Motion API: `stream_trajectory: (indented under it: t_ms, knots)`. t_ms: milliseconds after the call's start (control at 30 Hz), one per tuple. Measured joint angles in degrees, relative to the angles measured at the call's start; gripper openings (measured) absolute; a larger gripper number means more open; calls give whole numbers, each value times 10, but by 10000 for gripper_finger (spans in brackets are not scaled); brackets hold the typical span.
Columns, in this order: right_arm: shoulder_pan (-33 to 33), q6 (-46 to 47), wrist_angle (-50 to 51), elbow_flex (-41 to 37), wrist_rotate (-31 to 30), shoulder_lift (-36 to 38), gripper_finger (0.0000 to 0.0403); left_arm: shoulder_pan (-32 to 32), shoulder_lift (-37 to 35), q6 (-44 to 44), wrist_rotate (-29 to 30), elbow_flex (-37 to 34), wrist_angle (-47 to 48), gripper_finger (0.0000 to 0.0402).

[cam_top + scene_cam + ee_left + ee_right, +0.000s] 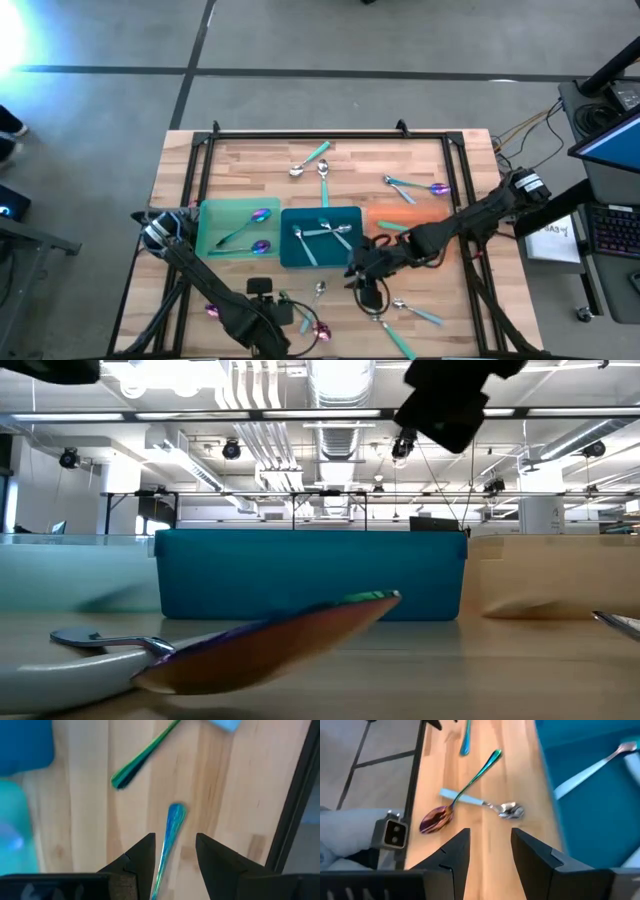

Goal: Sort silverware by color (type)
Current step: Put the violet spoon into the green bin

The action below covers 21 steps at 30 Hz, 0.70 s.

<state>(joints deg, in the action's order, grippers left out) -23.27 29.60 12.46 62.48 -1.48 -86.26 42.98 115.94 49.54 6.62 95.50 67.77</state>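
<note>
An iridescent spoon (169,840) lies between the left gripper's (174,851) released jaws, apparently lined up for pickup, while the right gripper (490,847), also released, hovers at five o'clock of the teal tray (290,255).

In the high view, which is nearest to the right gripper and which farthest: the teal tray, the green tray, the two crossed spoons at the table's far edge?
From the right gripper:
1. Teal tray, just beyond it, at the table's middle.
2. Green tray, further left.
3. Crossed spoons, at the far edge.
</note>
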Motion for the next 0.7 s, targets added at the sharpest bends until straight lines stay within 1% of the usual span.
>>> stream_trajectory:
  t_ms: [133, 300, 500, 600, 700]
  knots:
    - [-21, 23, 13, 0, 0, 0, 134, 7, 8, 0, -9, 0, -7, 125]
    - [-42, 43, 25, 0, 0, 0, 134, 34, 9, 1, -35, -22, 20, 125]
    - [-50, 55, 23, 0, 0, 0, 134, 63, 9, 21, -92, -92, 23, 125]
    - [-49, 65, 22, 0, -2, 0, 134, 69, 9, 22, -102, -125, 22, 125]
    - [-49, 69, 22, 0, -2, 0, 134, 67, 8, 18, -99, -153, 17, 125]
